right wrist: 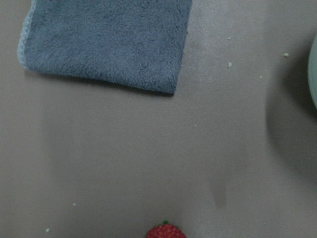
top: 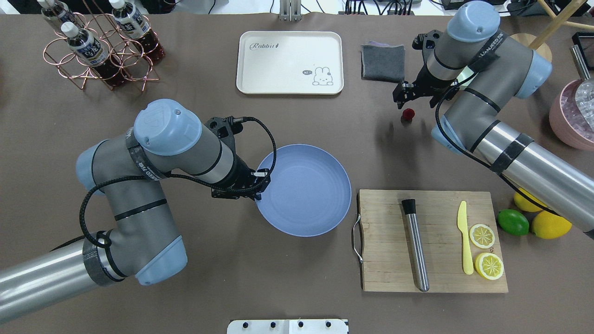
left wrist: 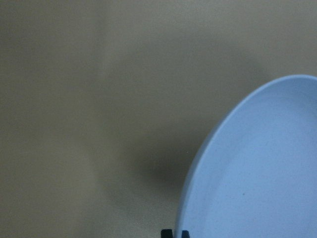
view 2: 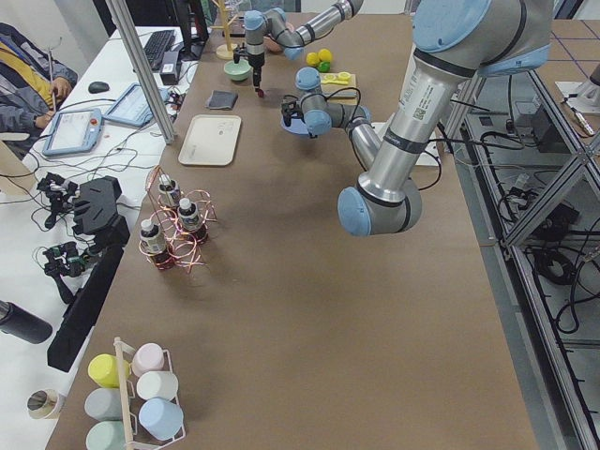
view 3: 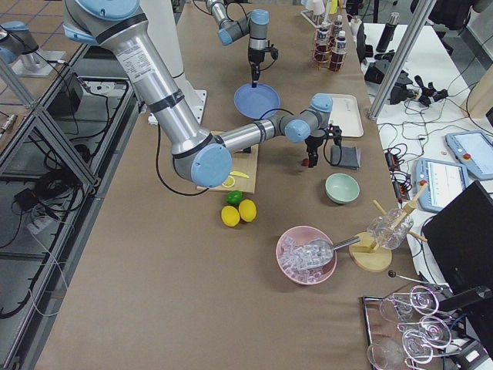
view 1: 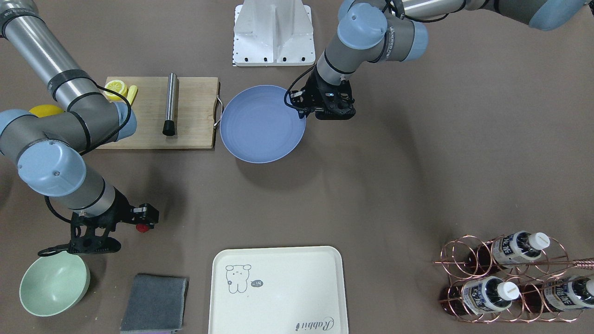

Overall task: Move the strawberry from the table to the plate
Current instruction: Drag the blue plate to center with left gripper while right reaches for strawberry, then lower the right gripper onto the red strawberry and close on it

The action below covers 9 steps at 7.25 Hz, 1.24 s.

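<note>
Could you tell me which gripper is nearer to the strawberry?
The right gripper: it hangs directly over the strawberry. The left gripper is far off, at the rim of the plate.

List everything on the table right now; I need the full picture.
table: one, brown
strawberry: one, red, robot's right side
plate: one, blue, mid-table, empty
board: one, wooden, beside the plate
rod: one, steel, on the board
knife: one, yellow, on the board
lemon halves: two, yellow, on the board
lemons: two, yellow, beside the board
lime: one, green, by the lemons
tray: one, cream, far side
cloth: one, grey, beside the tray
bowl: one, mint green, near the cloth
ice bowl: one, pink, right end
bottles: three, white-capped, in a copper rack
left gripper: one, black, closed on the plate's rim
right gripper: one, black, at the strawberry; open, empty
</note>
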Each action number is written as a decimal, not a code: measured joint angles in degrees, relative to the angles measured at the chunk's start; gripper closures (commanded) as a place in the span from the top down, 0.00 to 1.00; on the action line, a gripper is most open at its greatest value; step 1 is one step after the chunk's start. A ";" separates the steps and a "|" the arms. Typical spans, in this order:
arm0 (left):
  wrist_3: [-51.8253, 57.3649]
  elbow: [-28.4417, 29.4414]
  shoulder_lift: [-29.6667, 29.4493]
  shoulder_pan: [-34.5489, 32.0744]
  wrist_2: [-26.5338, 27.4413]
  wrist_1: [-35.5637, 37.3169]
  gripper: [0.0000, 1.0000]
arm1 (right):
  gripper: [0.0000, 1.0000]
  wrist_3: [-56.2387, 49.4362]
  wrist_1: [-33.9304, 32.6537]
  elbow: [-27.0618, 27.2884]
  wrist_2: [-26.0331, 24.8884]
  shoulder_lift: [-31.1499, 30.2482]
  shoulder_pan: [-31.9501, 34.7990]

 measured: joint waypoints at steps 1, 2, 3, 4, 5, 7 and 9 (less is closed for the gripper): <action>-0.05 0.13 -0.24 0.02 0.02 0.00 0.00 | 0.42 0.54 1.85 -1.58 -0.44 0.19 -0.57; -0.09 0.24 -0.37 0.07 0.04 0.03 0.00 | 0.09 1.16 2.88 -2.26 -0.55 0.11 -0.83; -0.11 0.38 -0.33 0.20 0.06 0.05 0.00 | 0.00 1.59 3.29 -2.42 -0.52 0.05 -0.93; -0.12 0.65 -0.22 0.44 0.17 0.04 0.00 | 0.00 1.79 3.44 -2.27 -0.37 0.11 -0.95; -0.11 1.14 -0.08 1.03 1.07 -0.06 0.00 | 0.00 1.83 3.38 -1.83 -0.20 0.16 -0.96; 0.03 2.10 0.22 2.47 3.46 -0.32 0.00 | 0.00 1.93 2.78 -0.51 0.71 0.33 -0.53; 1.29 2.33 1.53 2.56 3.91 -0.36 0.45 | 0.00 2.11 -1.43 3.26 2.93 1.31 0.37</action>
